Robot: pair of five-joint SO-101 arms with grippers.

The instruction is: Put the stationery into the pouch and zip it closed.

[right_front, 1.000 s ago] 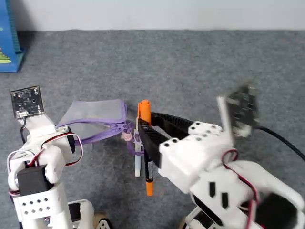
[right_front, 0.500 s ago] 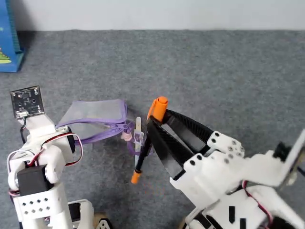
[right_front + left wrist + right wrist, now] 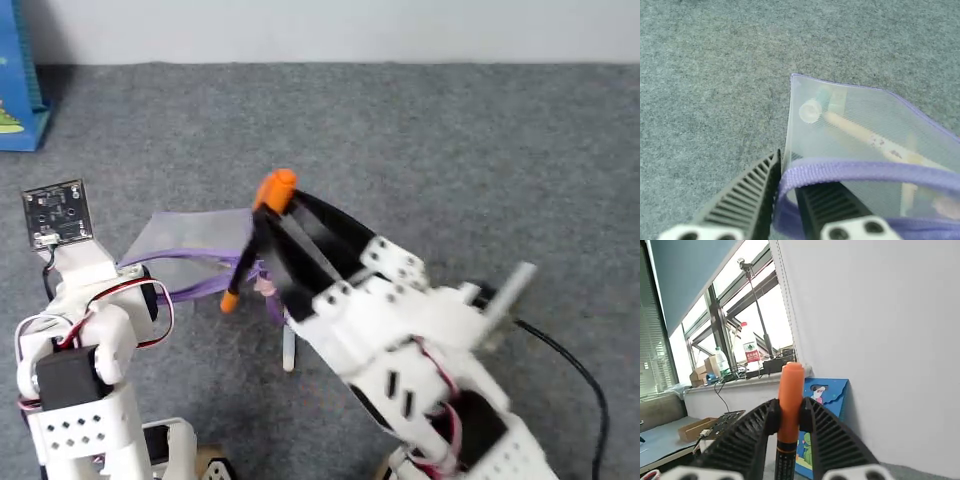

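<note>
Both tight: right jaws on orange marker (image 3: 790,390), left jaws on pouch (image 3: 840,167) rim; perhaps pencil (image 3: 865,137) inside.

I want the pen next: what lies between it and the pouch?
In the high view, the purple cord lies between pen and pouch, under the right gripper holding the marker.

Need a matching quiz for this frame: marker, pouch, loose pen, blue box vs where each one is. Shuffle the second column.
1. orange marker
2. purple pouch
3. pale pen
4. blue box

A. lying loose on the grey carpet
B. held in the right gripper
C. at the high view's left edge, by the wall
D. rim pinched by the left gripper

Pairs: 1-B, 2-D, 3-A, 4-C
</note>
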